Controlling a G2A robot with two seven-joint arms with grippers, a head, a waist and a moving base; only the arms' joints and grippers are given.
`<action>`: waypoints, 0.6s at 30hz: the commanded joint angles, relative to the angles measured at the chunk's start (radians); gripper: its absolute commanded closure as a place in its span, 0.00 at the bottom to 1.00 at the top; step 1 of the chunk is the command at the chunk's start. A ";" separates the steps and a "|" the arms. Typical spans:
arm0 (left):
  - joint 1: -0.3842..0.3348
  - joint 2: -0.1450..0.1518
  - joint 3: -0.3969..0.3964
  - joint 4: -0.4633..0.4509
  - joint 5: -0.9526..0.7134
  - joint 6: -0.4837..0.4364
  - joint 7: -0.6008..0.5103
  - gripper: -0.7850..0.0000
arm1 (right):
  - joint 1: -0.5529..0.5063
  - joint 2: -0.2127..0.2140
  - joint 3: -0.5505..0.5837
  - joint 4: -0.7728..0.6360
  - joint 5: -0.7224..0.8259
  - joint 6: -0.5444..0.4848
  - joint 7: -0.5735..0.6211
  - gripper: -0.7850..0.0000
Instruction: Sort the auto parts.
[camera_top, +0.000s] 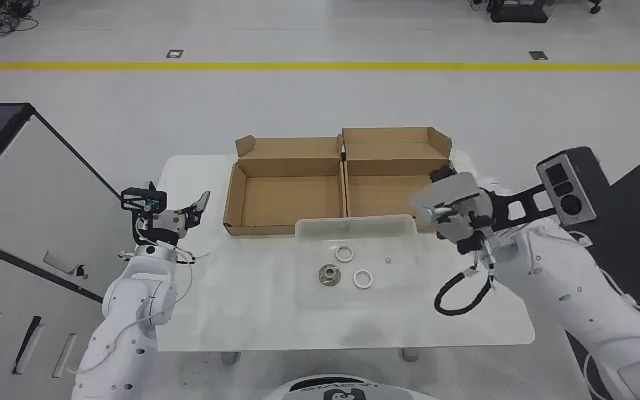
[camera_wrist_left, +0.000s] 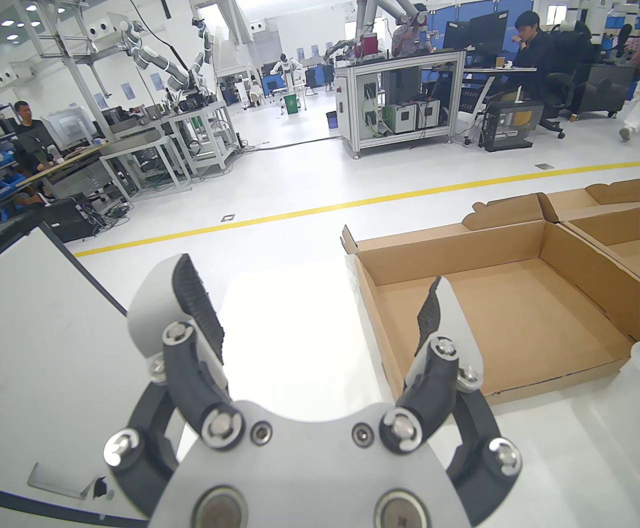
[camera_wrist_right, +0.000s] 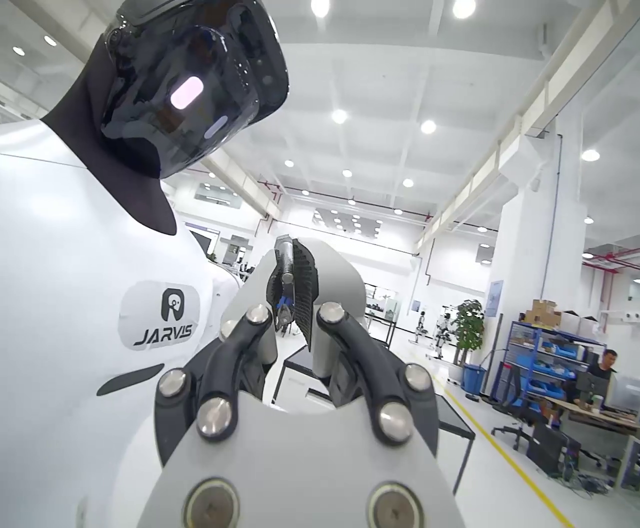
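A white tabletop carries two shallow brown cardboard boxes side by side on its far half, flaps open: the left box and the right box. Just beside their near walls sits a clear plastic tray. The left pincer hangs near the tabletop's left edge, beside the left box, its fingers spread wide apart with nothing between them. The right pincer hovers above the near right corner of the right box. Its wrist is turned so the fingers aim up toward the ceiling, and they are pressed together on a small grey metal piece — cylindrical as far as it shows — whose end pokes past the ribbed pads. In the tray lie a grey metal toothed hub, a white ring nearer the boxes, a second white ring nearer the robot and a tiny piece to their right, close together but apart. The step in hand looks like the carry: one part lifted and brought to a box, with four left to sort. The next move calls for rolling the wrist until the fingers point down over the box floor, well inside the walls, then parting them low — a small round piece would likely roll or bounce. Which box suits which kind of part cannot be told.
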 joint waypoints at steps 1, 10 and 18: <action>0.000 0.000 0.000 0.000 0.000 0.000 0.000 0.00 | 0.012 -0.005 -0.018 -0.003 0.005 0.000 0.000 1.00; 0.000 0.000 0.000 0.000 0.000 0.000 0.000 0.00 | 0.012 -0.005 -0.018 -0.003 0.005 0.000 0.000 1.00; 0.000 0.000 0.000 0.000 0.000 0.000 0.000 0.00 | -0.027 -0.022 -0.011 -0.075 0.070 0.000 0.007 1.00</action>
